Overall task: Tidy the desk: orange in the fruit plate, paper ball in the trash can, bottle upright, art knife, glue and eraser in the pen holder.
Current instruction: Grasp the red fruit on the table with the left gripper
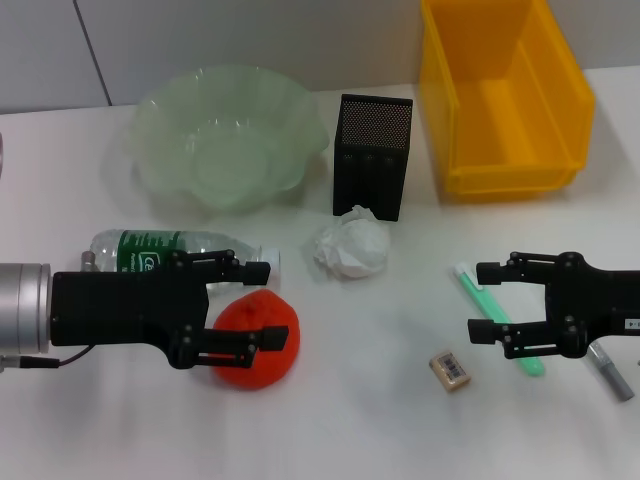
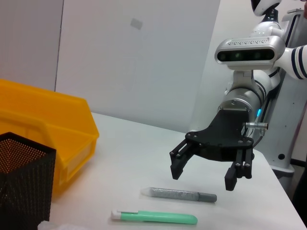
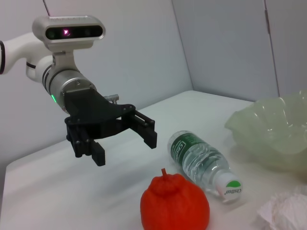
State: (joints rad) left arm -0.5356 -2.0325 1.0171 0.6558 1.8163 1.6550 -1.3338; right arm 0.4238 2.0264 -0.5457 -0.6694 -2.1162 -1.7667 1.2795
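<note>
The orange lies on the white table, partly under my left gripper, which hangs open just above and beside it without touching. Behind the orange, the bottle lies on its side. My right gripper is open above the green art knife. The grey glue stick lies beside the knife. The eraser sits left of the knife. The paper ball rests in front of the pen holder.
The fruit plate stands at the back left and the yellow trash can at the back right, with the pen holder between them. A wall runs behind the table.
</note>
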